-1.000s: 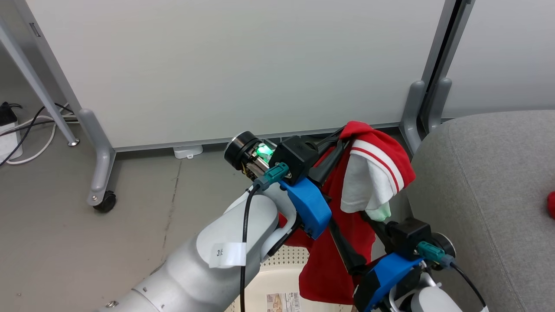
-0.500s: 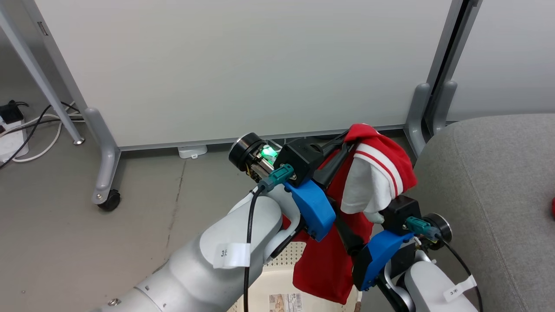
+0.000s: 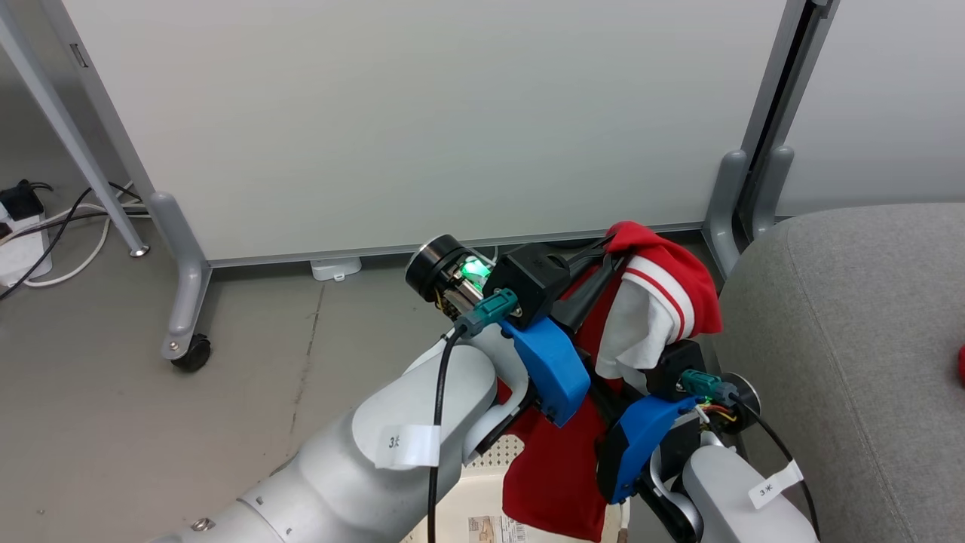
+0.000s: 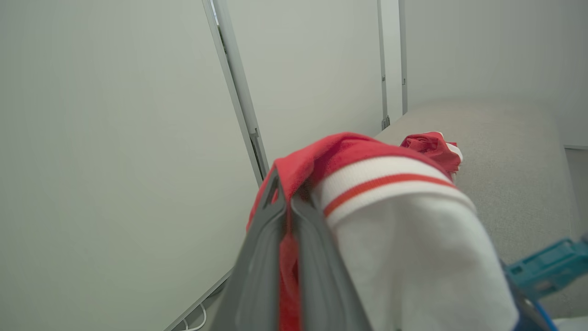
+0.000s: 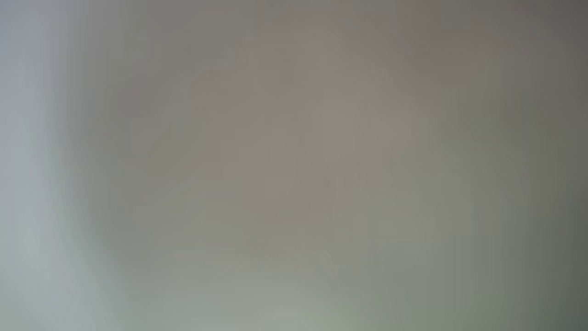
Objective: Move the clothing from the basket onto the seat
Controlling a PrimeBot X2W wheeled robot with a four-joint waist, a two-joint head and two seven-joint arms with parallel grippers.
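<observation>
Since a second ago, my right gripper (image 3: 609,383) has moved in against the hanging clothing (image 3: 663,294), just left of the seat (image 3: 852,317).

Head view: the left gripper (image 3: 607,253) pinches the garment's top beside the seat's left edge. The cloth hangs long axis downward over the basket (image 3: 503,451). The right fingers are buried behind fabric, so I cannot tell their state.

Left wrist view: the left gripper (image 4: 285,202) is clenched on red fabric. The seat (image 4: 505,151) lies beyond and rightward, with a second garment (image 4: 432,147) on it.

Right wrist view: blur, unreadable. I judge the right arm nearer the seat.
</observation>
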